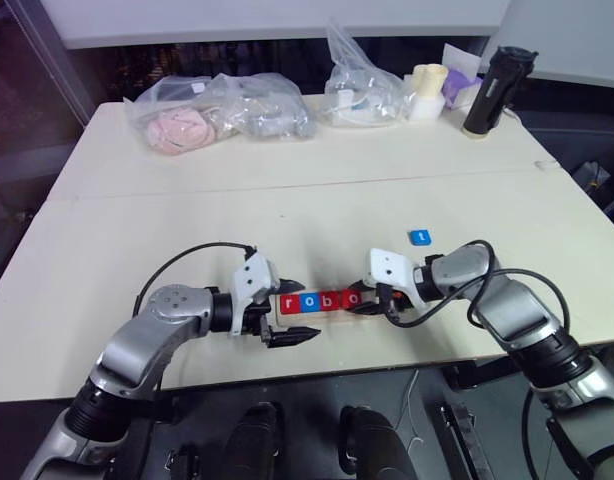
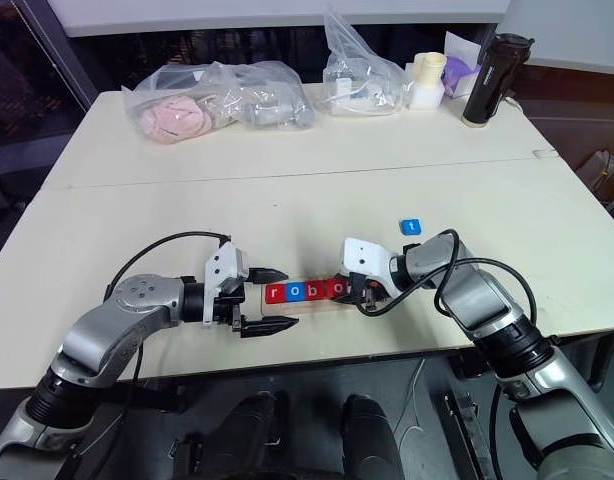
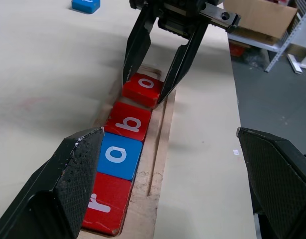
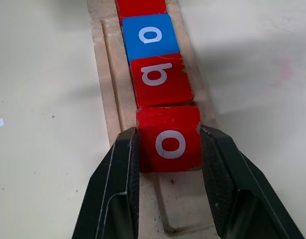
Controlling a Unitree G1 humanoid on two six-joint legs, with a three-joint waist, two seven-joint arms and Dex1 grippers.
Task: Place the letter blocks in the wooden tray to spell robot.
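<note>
Gripping the red "o" block (image 4: 169,138) from both sides, the right gripper (image 4: 169,149) has its two black fingers pressed against the tile's opposite edges, the tile sitting in the groove of the wooden tray (image 4: 104,89). Just beyond the fingertips, along the groove, lie a red "b" block (image 4: 160,79), a blue "a" block (image 4: 150,37) and, at the far end, a red "r" block (image 3: 105,204), each touching the next, so the white letters read "rabo". The tray's long axis runs straight from one gripper to the other, and the groove behind the held tile is bare wood.

The left gripper (image 1: 287,312) stands with its jaws spread wide, holding nothing, its fingertips either side of the tray's "r" end without touching it.

A blue "t" block (image 1: 419,237) lies flat on the table (image 1: 287,200), well apart from the tray, beyond the right gripper
</note>
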